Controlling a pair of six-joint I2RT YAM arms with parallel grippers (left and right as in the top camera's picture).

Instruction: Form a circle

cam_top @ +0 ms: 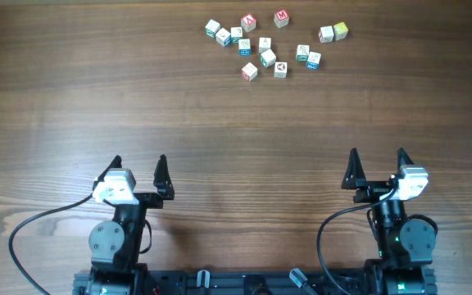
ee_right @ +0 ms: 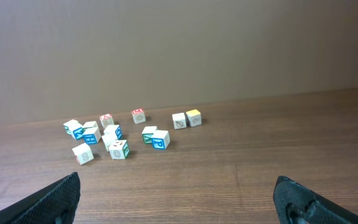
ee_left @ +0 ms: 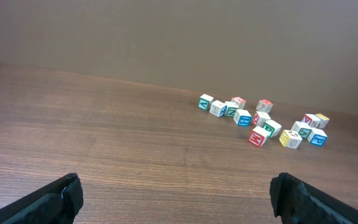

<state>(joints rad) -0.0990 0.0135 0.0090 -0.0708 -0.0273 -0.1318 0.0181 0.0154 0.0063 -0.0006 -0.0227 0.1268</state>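
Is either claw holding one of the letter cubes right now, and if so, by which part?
Nothing is held. The left claw and the right claw are both open and empty, well short of the scattered letter cubes.

Small lettered cubes (cam_top: pixel 268 57) lie scattered on the far bench (cam_top: pixel 236 123); the left tool (cam_top: pixel 140 162) and right tool (cam_top: pixel 377 156) gape empty, near.

Nothing I can read for certain — the cubes (cam_top: pixel 268 57) ahead of me carry coloured marks in red, blue, green and yellow on their white faces, but every one is too small and blurred to name as a letter.
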